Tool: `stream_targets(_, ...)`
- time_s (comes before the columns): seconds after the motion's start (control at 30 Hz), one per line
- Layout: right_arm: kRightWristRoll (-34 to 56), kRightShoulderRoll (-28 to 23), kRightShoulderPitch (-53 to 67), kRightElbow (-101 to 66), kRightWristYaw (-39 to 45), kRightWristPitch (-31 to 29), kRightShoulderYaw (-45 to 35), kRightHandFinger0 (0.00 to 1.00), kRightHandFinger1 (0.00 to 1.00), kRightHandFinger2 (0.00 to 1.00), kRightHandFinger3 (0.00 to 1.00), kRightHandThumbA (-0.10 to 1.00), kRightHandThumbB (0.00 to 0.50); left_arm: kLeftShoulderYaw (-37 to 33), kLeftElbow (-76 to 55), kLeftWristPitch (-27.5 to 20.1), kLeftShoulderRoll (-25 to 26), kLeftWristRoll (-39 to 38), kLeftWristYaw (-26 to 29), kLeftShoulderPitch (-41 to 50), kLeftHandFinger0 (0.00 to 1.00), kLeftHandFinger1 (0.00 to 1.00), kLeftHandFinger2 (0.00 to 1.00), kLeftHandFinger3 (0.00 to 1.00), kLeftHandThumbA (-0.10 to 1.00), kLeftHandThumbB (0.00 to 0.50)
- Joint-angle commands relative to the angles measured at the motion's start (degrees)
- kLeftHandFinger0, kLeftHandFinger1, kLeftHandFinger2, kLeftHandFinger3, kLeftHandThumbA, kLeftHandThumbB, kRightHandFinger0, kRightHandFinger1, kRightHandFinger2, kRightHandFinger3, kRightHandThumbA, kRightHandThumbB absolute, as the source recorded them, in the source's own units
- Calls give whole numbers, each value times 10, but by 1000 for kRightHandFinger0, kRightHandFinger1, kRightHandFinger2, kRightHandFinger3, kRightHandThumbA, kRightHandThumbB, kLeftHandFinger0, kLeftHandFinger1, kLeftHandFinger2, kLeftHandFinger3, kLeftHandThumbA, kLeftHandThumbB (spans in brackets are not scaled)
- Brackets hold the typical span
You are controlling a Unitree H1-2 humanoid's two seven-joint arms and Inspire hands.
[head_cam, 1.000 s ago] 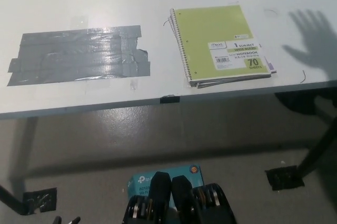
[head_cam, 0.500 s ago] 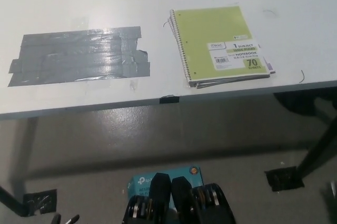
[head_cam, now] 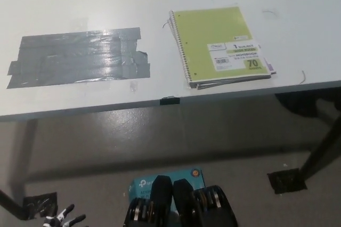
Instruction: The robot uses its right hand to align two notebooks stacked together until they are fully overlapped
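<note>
Notebooks [head_cam: 219, 45] lie stacked, spirals left, long axis running away.

The green notebook [head_cam: 219, 43] is covering nearly all of the lower notebook [head_cam: 273, 69], which is showing only as a thin sliver at the right and bottom edges. The left hand [head_cam: 63, 219] is being cut off by the bottom edge, fingertips [head_cam: 79, 218] alone showing, far below the notebooks; its grasp is unclear.
</note>
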Motion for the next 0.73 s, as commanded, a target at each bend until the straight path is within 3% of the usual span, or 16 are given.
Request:
stream_targets(0.0,39,-68,-46,-19,163,86,72,1000,1000,1000,1000,776,76,-99,-12,69,103,151,-21,-32,957,891,943,1000,1000,357)
stream_targets(0.03,48,-67,-49,-19,151,85,68,1000,1000,1000,1000,777,36,-127,-4,69,127,171,-46,-48,997,934,999,1000,1000,272)
stream_targets(0.07,53,-67,-60,-17,142,84,65,1000,1000,1000,1000,774,25,-141,5,69,140,173,-65,-67,977,948,1000,1000,1000,228)
stream_targets(0.17,53,-76,-79,-16,139,84,74,1000,1000,1000,1000,779,33,-166,14,69,166,162,-86,-95,923,937,1000,1000,1000,206)
stream_targets(0.27,54,-87,-98,-20,145,94,91,1000,1000,1000,1000,810,47,-169,10,69,175,158,-74,-104,869,903,1000,1000,1000,214)
stream_targets(0.43,66,-91,-114,-31,148,111,104,1000,1000,1000,1000,829,77,-151,-2,69,171,168,-69,-102,876,911,993,1000,1000,203)
stream_targets(0.5,75,-89,-113,-32,143,102,104,1000,1000,1000,1000,817,62,-148,-7,69,173,175,-75,-100,872,902,995,1000,1000,213)
stream_targets(0.53,79,-86,-112,-32,138,105,101,1000,1000,1000,1000,804,55,-145,-8,69,174,176,-77,-101,862,892,979,1000,1000,204)
stream_targets(0.6,106,-65,-103,-21,95,77,70,1000,1000,1000,1000,599,65,-141,-10,69,173,181,-81,-101,852,879,958,1000,1000,205)
stream_targets(0.63,114,-60,-100,-19,83,63,62,1000,1000,1000,1000,671,56,-138,-12,69,172,184,-84,-100,859,882,961,1000,1000,211)
stream_targets(0.7,112,-52,-96,-22,64,56,53,1000,1000,1000,1000,639,79,-137,-12,69,171,184,-86,-100,866,885,965,1000,1000,208)
